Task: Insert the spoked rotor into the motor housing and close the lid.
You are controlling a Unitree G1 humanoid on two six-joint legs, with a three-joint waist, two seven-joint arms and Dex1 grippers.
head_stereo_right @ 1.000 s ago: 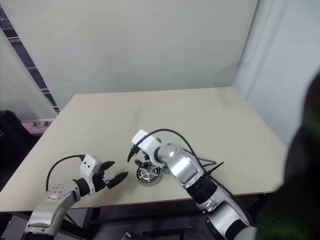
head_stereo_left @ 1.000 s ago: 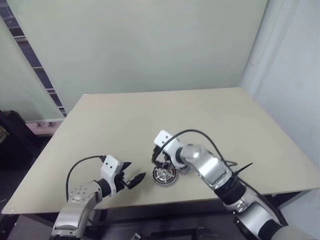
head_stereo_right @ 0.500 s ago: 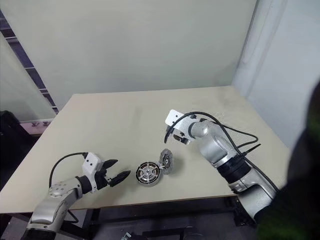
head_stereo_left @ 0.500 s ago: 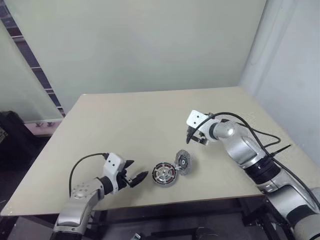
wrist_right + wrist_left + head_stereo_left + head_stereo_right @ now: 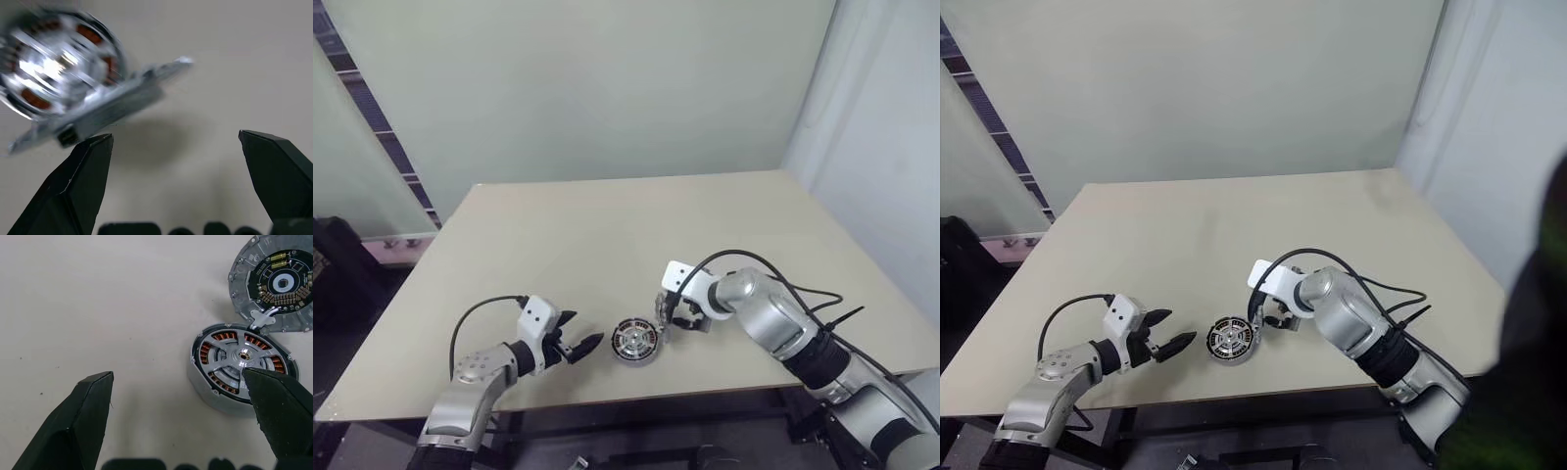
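The beige table (image 5: 607, 235) takes up most of the head views, from the wall at the upper part of the frame down to its front edge near the bottom.

The right gripper (image 5: 672, 315) sits just right of centre in the lower half of the left eye view, its fingers spread wide and holding nothing. In its wrist view the two black fingertips (image 5: 83, 186) stand far apart, with the lid's edge and the blurred housing above the left one.

The left gripper (image 5: 579, 348) lies lower left of centre, pointing right toward the housing, near it but apart. Its jaws are also fully apart and empty.

The motor housing (image 5: 243, 363) rests on the table in the lower middle of the head view, between the two grippers. The spoked rotor (image 5: 242, 354) already sits inside it, silvery spokes over copper windings.

The lid (image 5: 274, 283) stands tilted up at the housing's right side, joined by a small metal tab, just beside the right gripper, its inner face with a dark circuit ring showing.
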